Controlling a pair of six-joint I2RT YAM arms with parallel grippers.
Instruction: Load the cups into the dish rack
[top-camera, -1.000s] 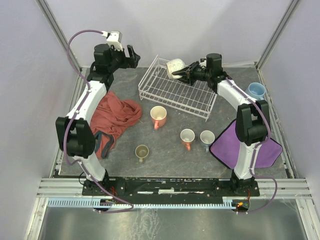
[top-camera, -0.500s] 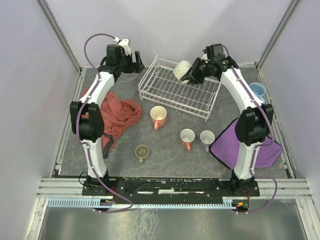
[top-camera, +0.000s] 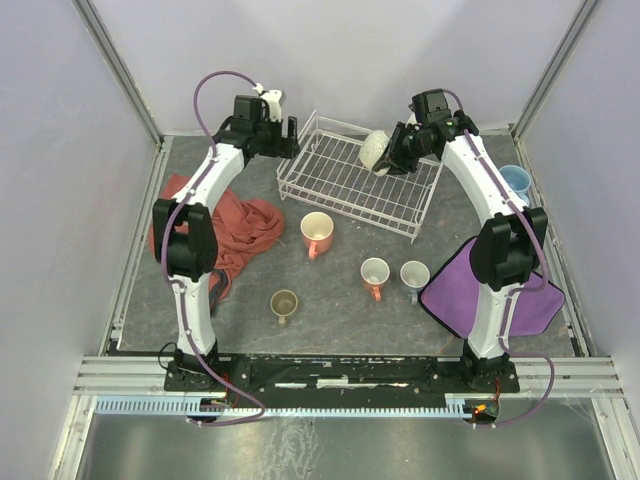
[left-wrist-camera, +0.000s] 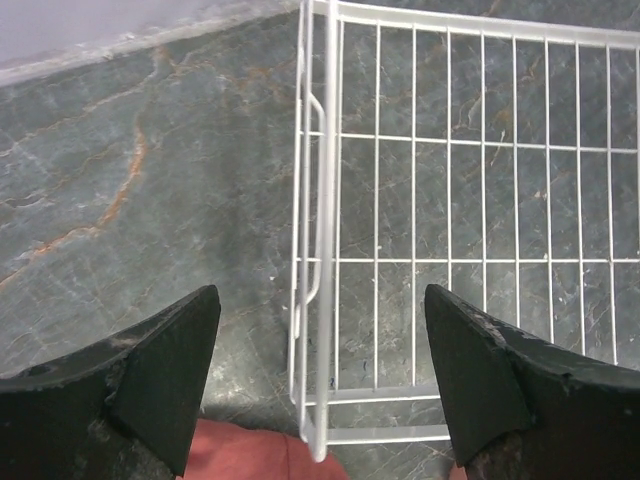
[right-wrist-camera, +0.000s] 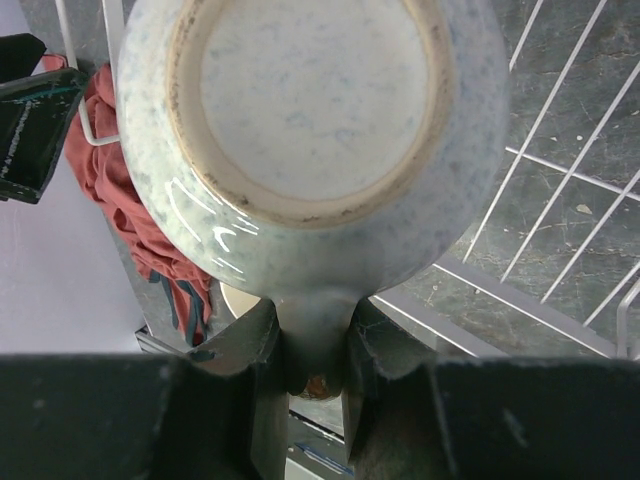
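My right gripper (top-camera: 393, 157) is shut on the handle of the cream cup (top-camera: 375, 148) and holds it above the middle of the far half of the white wire dish rack (top-camera: 345, 190). In the right wrist view the cup (right-wrist-camera: 310, 100) shows its base, with my gripper (right-wrist-camera: 312, 340) clamped on the handle. My left gripper (top-camera: 287, 134) is open and empty over the rack's far left corner; in the left wrist view it (left-wrist-camera: 320, 305) straddles the rack's rim (left-wrist-camera: 322, 200). On the table stand the salmon-orange cup (top-camera: 317, 232), white-and-orange cup (top-camera: 375, 272), grey-blue cup (top-camera: 414, 275), olive cup (top-camera: 284, 303) and light blue cup (top-camera: 514, 181).
A red cloth (top-camera: 228, 228) lies left of the rack and shows at the bottom of the left wrist view (left-wrist-camera: 250, 455). A purple cloth (top-camera: 492, 292) lies at the right front. Frame posts and walls close in the table's sides and back.
My left gripper has moved right to the rack's far left corner. My right gripper has carried the cream cup rightwards and slightly down over the middle of the rack's far half.
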